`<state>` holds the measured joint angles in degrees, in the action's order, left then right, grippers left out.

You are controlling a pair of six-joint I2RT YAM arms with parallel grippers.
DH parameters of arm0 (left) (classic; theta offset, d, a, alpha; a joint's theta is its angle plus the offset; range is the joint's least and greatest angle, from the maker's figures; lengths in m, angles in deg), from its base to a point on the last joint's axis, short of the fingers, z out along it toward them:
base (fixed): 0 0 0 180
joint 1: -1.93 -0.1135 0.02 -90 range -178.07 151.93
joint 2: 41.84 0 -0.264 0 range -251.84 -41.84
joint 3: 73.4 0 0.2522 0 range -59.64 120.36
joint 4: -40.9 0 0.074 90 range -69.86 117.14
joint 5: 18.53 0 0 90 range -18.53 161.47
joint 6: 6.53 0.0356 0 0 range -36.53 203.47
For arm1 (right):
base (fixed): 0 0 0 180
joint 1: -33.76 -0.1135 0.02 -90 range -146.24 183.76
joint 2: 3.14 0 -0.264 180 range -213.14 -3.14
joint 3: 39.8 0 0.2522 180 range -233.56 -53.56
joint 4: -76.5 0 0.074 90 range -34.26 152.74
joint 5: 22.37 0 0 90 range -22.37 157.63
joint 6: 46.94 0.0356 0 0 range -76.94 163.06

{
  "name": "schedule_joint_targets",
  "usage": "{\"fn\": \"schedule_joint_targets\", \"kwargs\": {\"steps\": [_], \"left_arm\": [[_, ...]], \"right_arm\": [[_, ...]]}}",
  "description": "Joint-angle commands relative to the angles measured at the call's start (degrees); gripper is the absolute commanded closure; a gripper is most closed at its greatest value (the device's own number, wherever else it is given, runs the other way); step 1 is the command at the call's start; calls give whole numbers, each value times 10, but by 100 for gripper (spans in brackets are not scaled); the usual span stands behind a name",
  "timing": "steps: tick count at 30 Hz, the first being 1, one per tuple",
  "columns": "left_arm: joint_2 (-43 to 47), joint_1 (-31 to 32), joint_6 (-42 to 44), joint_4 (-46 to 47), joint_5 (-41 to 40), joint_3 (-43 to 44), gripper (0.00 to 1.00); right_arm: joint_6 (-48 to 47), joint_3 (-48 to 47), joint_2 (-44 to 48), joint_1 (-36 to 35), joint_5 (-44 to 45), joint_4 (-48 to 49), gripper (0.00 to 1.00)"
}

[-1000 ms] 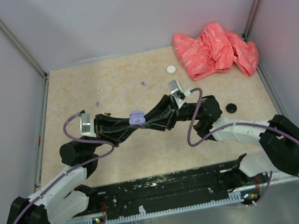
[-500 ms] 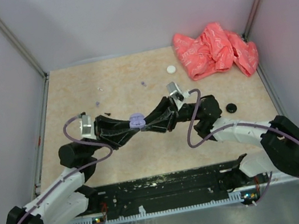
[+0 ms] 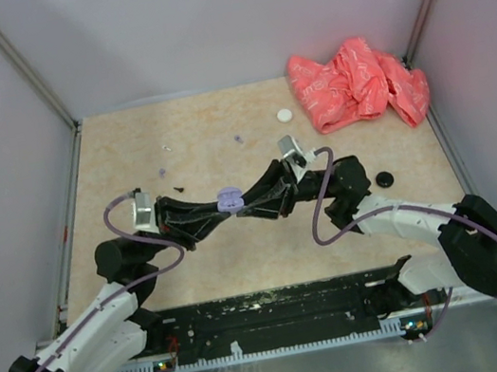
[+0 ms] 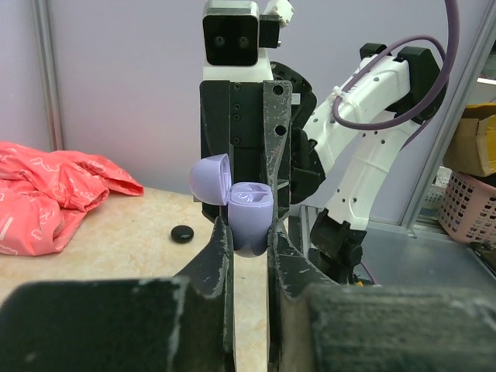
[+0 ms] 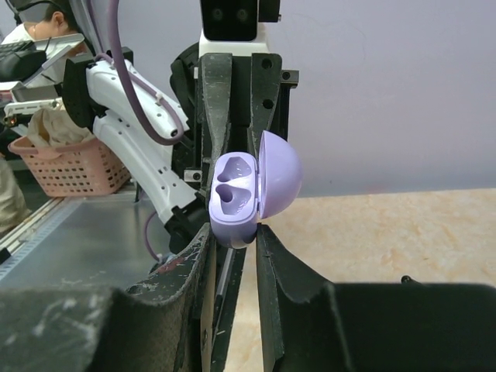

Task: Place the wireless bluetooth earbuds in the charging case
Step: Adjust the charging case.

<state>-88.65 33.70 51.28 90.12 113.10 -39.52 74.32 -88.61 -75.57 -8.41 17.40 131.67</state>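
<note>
Lying loose on the speckled beige table (image 3: pixel 125 140), the tiny wireless bluetooth earbuds are all outside their case. One pale purple earbud (image 3: pixel 238 138) sits beyond the round lavender plastic charging case (image 3: pixel 227 197), and a second purple bud (image 3: pixel 161 172) lies beyond the case to its left. A white speck (image 3: pixel 166 148) farther back and a black speck (image 3: pixel 179 190) left of the case may be buds too, but both are too small to be sure.

The case hangs above the table with its domed lid hinged open. The right wrist view shows both moulded wells empty. The left tool (image 4: pixel 249 242) pinches the case's base from one side, and the right tool (image 5: pixel 232 242) pinches it from the opposite side, so both have their jaws pressed onto the case.

My reading is that the step in hand is presenting the opened case, with no bud fetched yet. Next, one tool should release while the other holds the wells steady. The freed tool then has to reach beyond the case for a purple bud, which calls for a fine pinch on a very small piece.

A small white disc (image 3: pixel 285 115) lies beyond the case to the right, a black disc (image 3: pixel 383 179) sits right of it, and a crumpled coral plastic bag (image 3: pixel 356 85) is farther right.
</note>
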Motion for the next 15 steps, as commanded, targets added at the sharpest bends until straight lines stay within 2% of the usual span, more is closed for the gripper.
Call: {"fn": "schedule_joint_targets", "kwargs": {"steps": [1, 3, 6, 12, 15], "left_arm": [[-10, -2, 2, 14, -1, 3, 97], [-19, -2, -9, 36, 3, -1, 100], [-37, -2, -16, 65, 19, 0, 100], [-60, -1, -46, 114, 9, -9, 100], [-59, -1, -47, 121, -2, -14, 100]], "right_arm": [[13, -24, 3, -1, -15, 46, 87], [27, -23, -3, -2, -12, 61, 76], [37, -22, -13, -9, -3, 92, 67], [44, -26, -28, -19, 7, 115, 65], [47, -24, -29, -19, 11, 123, 69]]}}
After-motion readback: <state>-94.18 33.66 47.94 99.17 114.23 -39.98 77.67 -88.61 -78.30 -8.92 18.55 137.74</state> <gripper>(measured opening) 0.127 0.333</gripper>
